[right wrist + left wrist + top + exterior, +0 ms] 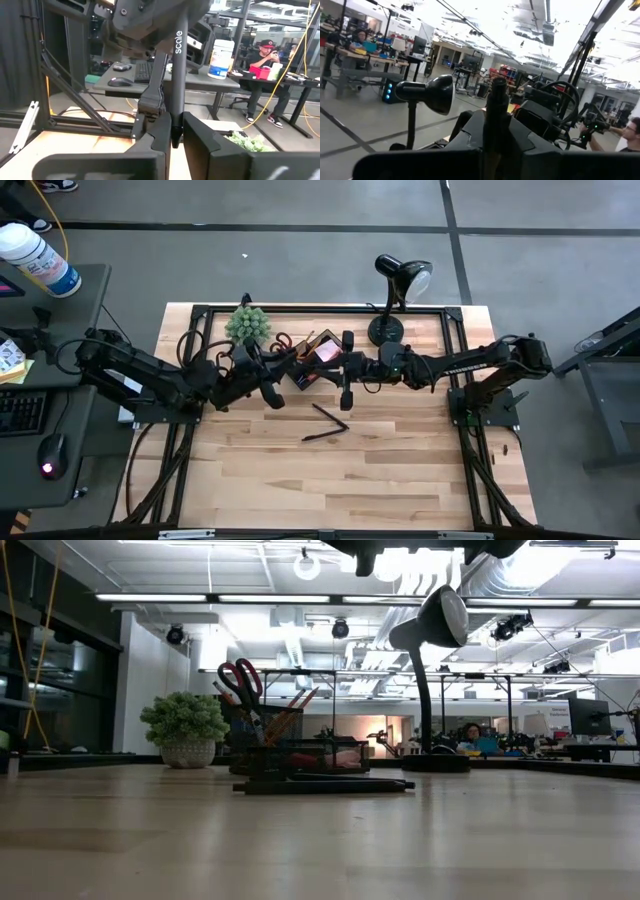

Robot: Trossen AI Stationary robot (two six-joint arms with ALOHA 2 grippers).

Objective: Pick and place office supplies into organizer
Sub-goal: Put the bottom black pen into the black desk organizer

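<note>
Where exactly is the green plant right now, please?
In the high view, the plant stands near the table's far edge, left of the organizer, with the lamp farther right.

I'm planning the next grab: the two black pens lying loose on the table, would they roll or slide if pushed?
Probably stiff and light: both pens look thin and straight. Likely to roll or skid, since they lie flat on the smooth wooden table, tips meeting in a V.

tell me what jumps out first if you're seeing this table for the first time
Both dark arms meet at mid-table over the small black mesh organizer. The right tool is shut on an upright black pen, and the left tool is shut too. A black desk lamp stands at the far edge, two black pens lie on the wood.
</note>
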